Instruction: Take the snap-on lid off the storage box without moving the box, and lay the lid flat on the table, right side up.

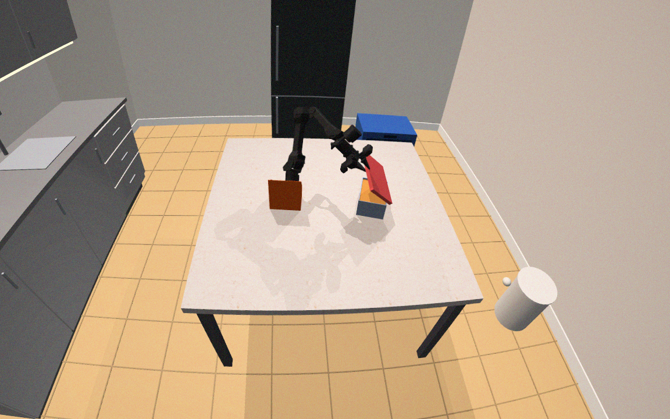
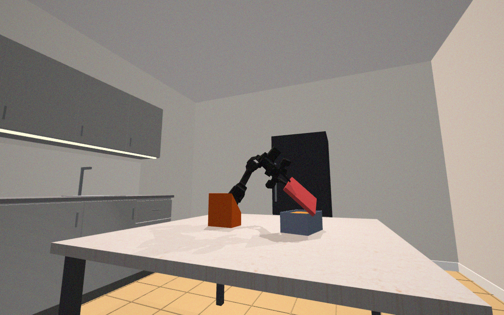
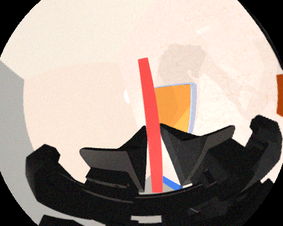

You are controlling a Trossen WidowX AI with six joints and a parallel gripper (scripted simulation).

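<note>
The gripper (image 1: 365,165) (image 2: 288,180) (image 3: 153,127) had its fingers narrowly parted, pinching the red lid (image 1: 380,179) (image 2: 301,195) (image 3: 151,110) at its ten-o'clock end in the exterior view.

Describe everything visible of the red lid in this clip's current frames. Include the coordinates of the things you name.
The lid (image 1: 380,181) (image 2: 301,195) (image 3: 150,103) is a plain red, rectangular, shallow piece with a thin rim, matte and plastic-looking. It is off its closed seat and steeply tilted, upper end gripped between the fingers of the black hand (image 1: 366,167) (image 2: 288,180) (image 3: 154,133). Its lower end slants down over the blue-grey box (image 1: 371,209) (image 2: 295,224) (image 3: 194,107); whether they touch is unclear.
</note>
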